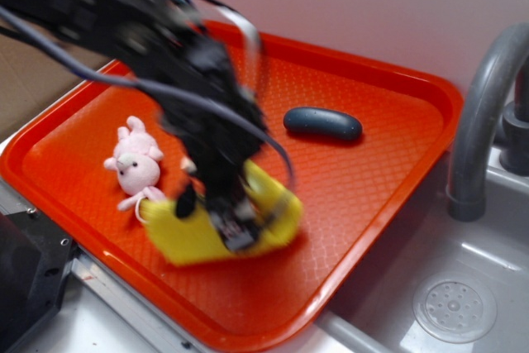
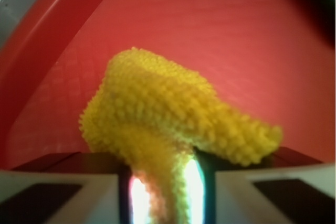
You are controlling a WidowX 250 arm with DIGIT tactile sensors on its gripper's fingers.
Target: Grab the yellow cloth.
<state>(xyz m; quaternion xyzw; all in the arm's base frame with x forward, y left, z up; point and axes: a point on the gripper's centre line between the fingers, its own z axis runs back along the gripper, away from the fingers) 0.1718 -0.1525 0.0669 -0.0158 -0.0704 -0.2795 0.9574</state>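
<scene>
Jaws closed on a narrow fold of the bright yellow, looped-terry cloth [image 2: 173, 124]; the wrist view shows the fabric pinched between the two pads and bunching up above them.

Black gripper [image 1: 235, 225], motion-blurred in the exterior view, sits over the middle of the cloth [image 1: 198, 237]. Cloth is at the near part of the orange textured plastic tray [image 1: 372, 163]. Cannot tell whether it is fully off the tray floor; the bunched shape suggests at least partly raised.

Small pink plush toy [image 1: 135, 163] lies just beside the cloth's left edge, apparently touching it. Dark blue-grey oval object [image 1: 322, 123] rests well apart, toward the tray's far side. Grey sink basin [image 1: 463, 287] and grey faucet [image 1: 483, 105] to the right.

Judgement: grasp looks made. Remaining: a clear lift, free of the toy.
</scene>
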